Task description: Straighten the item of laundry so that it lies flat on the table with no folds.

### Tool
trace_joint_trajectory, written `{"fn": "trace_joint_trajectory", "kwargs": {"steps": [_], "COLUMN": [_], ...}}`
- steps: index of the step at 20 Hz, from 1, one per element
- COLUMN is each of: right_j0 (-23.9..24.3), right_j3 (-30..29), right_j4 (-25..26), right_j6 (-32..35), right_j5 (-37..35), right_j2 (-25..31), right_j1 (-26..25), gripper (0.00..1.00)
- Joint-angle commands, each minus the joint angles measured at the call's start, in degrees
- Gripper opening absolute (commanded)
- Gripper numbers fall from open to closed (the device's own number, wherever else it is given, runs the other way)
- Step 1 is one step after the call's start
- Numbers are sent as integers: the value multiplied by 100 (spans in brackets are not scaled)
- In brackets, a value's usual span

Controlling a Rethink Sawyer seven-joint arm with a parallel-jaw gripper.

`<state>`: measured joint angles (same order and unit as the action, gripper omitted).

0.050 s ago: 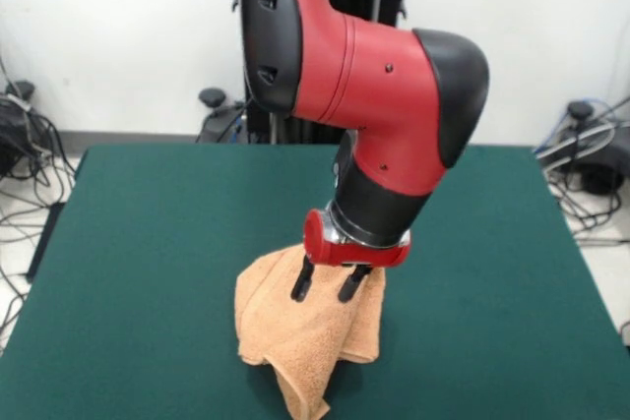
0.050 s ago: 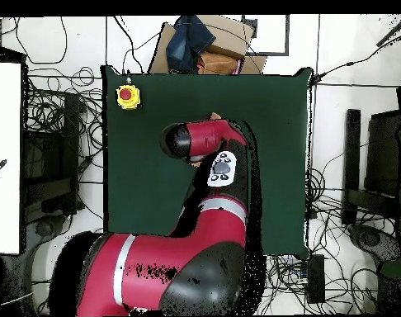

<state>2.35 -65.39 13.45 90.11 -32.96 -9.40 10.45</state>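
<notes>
We see the towel (image 1: 305,336) bunched and folded near the front of the table (image 1: 148,243) — nothing flattened yet. Our fingers (image 1: 326,284) hang spread just over its top edge, holding nothing — the whole spreading-out remains.

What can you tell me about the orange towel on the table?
The towel is peach-orange and fluffy, like terry cloth. It is not flat: it lies bunched on the green table, with folded layers and one corner pointing toward the near edge. The gripper hangs just over its far part with both fingers apart; whether they touch the cloth is unclear. From overhead the arm hides almost all of the towel; only a sliver shows.
</notes>
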Motion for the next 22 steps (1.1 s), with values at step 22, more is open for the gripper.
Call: {"fn": "trace_joint_trajectory", "kwargs": {"steps": [22], "right_j0": [-480], "right_j3": [46], "right_j4": [-108], "right_j6": [804], "right_j5": [-1201], "right_j2": [-36], "right_j1": [128], "gripper": [100]}}
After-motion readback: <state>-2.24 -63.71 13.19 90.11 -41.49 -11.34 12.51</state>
